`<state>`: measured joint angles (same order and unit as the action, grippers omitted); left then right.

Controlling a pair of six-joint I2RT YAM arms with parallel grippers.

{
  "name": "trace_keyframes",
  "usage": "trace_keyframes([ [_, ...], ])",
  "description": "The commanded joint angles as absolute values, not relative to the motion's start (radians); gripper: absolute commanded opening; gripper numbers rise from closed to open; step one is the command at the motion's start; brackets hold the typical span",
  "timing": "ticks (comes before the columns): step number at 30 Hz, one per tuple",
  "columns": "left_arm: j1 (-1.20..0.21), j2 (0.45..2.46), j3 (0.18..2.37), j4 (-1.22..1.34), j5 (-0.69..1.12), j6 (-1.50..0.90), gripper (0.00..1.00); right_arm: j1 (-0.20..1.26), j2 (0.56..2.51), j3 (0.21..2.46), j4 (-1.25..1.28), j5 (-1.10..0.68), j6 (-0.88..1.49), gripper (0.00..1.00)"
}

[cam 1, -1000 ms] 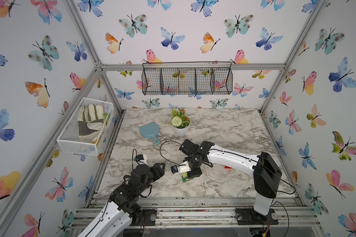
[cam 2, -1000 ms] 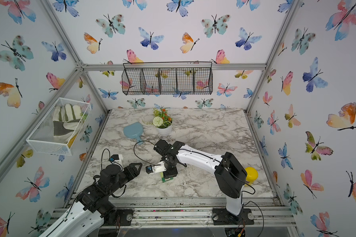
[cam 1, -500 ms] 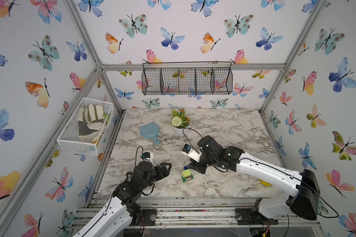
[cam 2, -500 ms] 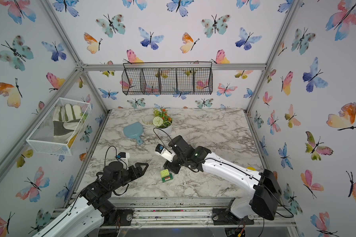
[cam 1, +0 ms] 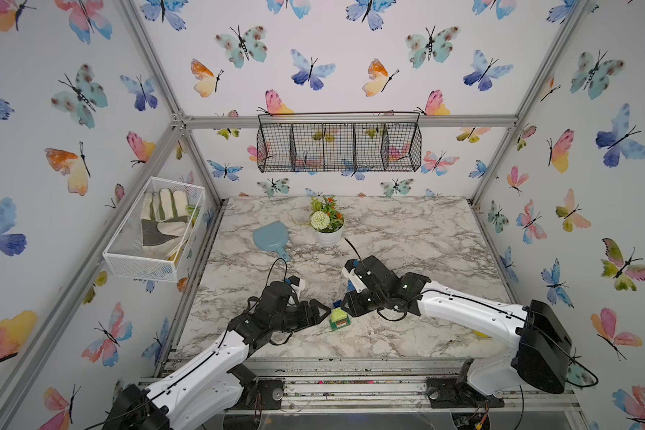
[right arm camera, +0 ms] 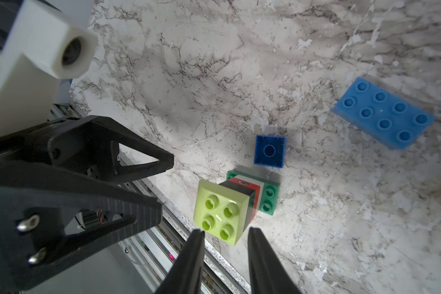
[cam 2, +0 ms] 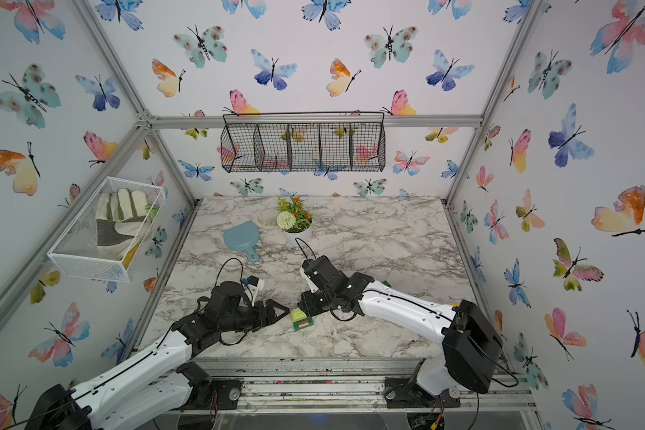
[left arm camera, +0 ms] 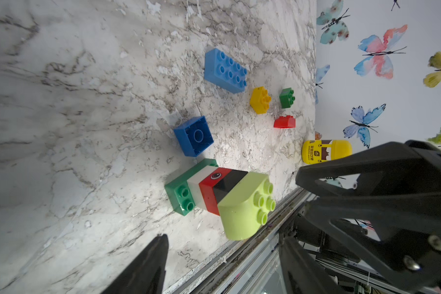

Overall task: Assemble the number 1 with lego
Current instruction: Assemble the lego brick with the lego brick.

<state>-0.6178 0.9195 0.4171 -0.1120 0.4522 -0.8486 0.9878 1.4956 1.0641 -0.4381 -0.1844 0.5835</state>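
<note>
The lego stack [cam 1: 339,320] [cam 2: 301,321] stands near the table's front edge: green base, then white, red and black, with a lime brick [left arm camera: 242,206] [right arm camera: 222,211] on top. My left gripper [cam 1: 325,309] [cam 2: 284,312] [left arm camera: 225,252] is open just left of the stack, not touching it. My right gripper [cam 1: 345,306] [cam 2: 303,303] [right arm camera: 225,233] hovers at the stack's right, its jaws a narrow gap apart with nothing between them. Loose lego lies behind: a long blue brick [left arm camera: 225,70] [right arm camera: 383,113], an upturned blue square [left arm camera: 193,136] [right arm camera: 270,151], and yellow [left arm camera: 260,99], green [left arm camera: 287,97] and red [left arm camera: 284,122] pieces.
A yellow-lidded jar [left arm camera: 326,151] lies at the right wall. A potted plant [cam 1: 326,227] and a blue scoop [cam 1: 270,236] stand at the back. A white basket with gloves [cam 1: 157,227] hangs on the left wall. The metal front rail [left arm camera: 239,254] runs right beside the stack.
My right gripper rose a little and turned far round, ending with narrower jaws. My left gripper moved in toward the stack's left side.
</note>
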Motion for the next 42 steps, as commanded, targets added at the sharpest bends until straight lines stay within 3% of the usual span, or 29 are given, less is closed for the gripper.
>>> trace_keyframes([
  [1, -0.626, 0.96, 0.454, -0.049, 0.519, -0.833, 0.72, 0.988, 1.514, 1.085, -0.431, -0.202, 0.623, 0.32],
  [28, -0.632, 1.126, 0.444, -0.048, 0.517, -0.816, 0.54, 0.988, 1.62, 1.062, -0.503, -0.18, 0.62, 0.22],
  [39, -0.632, 1.151, 0.458, -0.102, 0.504, -0.797, 0.53, 0.988, 1.625, 1.059, -0.518, -0.187, 0.615, 0.21],
  [42, -0.633, 1.134, 0.47, -0.11, 0.496, -0.789, 0.59, 0.988, 1.608, 1.085, -0.508, -0.18, 0.621, 0.23],
])
